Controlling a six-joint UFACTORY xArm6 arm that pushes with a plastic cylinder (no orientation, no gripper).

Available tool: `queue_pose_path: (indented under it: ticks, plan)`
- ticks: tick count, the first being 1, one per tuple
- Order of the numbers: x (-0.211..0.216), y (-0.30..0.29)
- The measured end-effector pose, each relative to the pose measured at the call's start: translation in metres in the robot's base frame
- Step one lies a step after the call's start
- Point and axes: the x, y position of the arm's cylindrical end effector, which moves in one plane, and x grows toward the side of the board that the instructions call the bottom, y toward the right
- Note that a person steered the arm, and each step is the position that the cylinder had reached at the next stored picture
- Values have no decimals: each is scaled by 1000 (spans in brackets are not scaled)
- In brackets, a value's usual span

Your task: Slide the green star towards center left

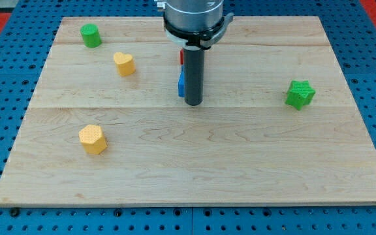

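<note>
green: 2 — green star (pixel 300 94) well to the view's right of my tip (pixel 194 103), green cylinder (pixel 91 35) far upper left | yellow: 2 — yellow heart (pixel 124 64) upper left, yellow hexagon (pixel 93 139) lower left | blue block (pixel 181 85) and red block (pixel 181 57) just behind the rod, shapes hidden | table (pixel 240 163) wooden | claw: none, bare rod

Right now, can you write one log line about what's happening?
my tip: board middle, beside blue block | green star: far right of tip, untouched | red block: behind rod, partly hidden
</note>
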Motion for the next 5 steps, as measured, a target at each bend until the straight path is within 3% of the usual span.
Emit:
queue_pose_path:
  ticks: [2, 3, 5]
  plan:
    - [12, 42]
    - [15, 98]
    - [-45, 174]
